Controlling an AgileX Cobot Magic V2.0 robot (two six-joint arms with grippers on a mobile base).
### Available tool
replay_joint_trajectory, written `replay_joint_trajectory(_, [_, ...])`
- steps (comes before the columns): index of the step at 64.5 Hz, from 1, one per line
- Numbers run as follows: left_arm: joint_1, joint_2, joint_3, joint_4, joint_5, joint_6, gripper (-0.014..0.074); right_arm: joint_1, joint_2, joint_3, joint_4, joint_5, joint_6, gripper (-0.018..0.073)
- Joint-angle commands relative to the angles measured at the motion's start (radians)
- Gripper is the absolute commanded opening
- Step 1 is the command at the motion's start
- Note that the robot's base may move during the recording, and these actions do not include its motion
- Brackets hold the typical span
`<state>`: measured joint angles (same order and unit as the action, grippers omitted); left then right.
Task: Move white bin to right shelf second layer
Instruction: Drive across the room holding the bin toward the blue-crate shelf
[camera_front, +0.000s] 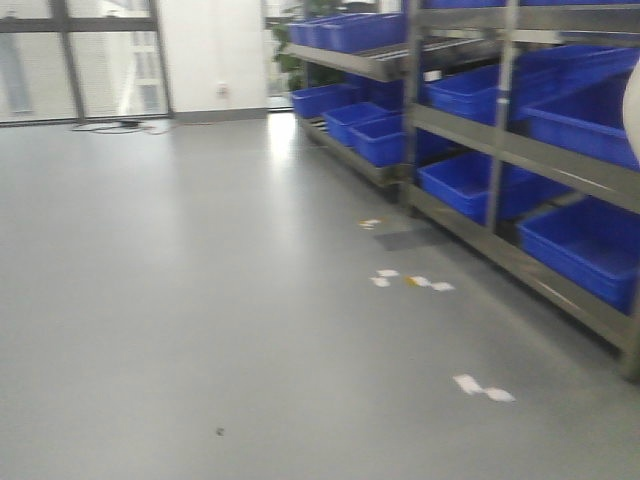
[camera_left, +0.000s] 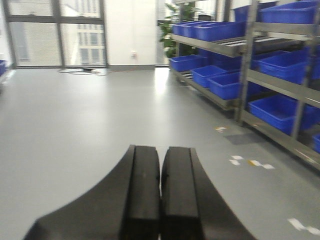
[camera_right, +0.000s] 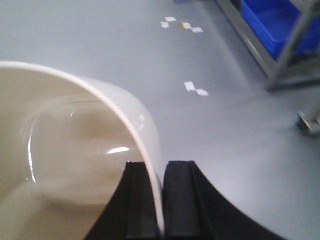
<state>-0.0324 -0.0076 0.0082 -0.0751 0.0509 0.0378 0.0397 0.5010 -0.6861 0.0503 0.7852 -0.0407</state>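
The right hand (camera_right: 159, 172) pinches the wall of the white bin (camera_right: 75, 150). One of its black fingers (camera_right: 137, 200) is inside the rim and the other outside. The bin's glossy cream interior fills the lower left, with a highlight on its rounded base. Beyond it is grey floor (camera_right: 100, 40) marked with white tape patches (camera_right: 196, 89). At upper right, a steel rack (camera_right: 287, 65) holds a blue crate (camera_right: 272, 22) on its lowest level.

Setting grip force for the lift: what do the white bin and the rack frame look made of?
The white bin looks like glossy cream plastic: thin rim, smooth inner wall with bright highlights. The rack frame looks like bare steel, grey with a dull sheen; blur leaves the finish uncertain.
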Motion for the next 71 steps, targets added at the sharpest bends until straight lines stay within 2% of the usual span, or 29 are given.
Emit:
replay_joint_trajectory(1, [-0.002, -0.019, 0.027, -0.01, -0.082, -0.004, 0.0085, -0.005, 0.001, -0.028, 0.009, -0.088, -0.004, 0.0054])
replay_joint_trajectory(71, [-0.002, -0.019, 0.027, -0.01, -0.082, -0.004, 0.0085, -0.005, 0.001, -0.028, 0.009, -0.089, -0.004, 0.0054])
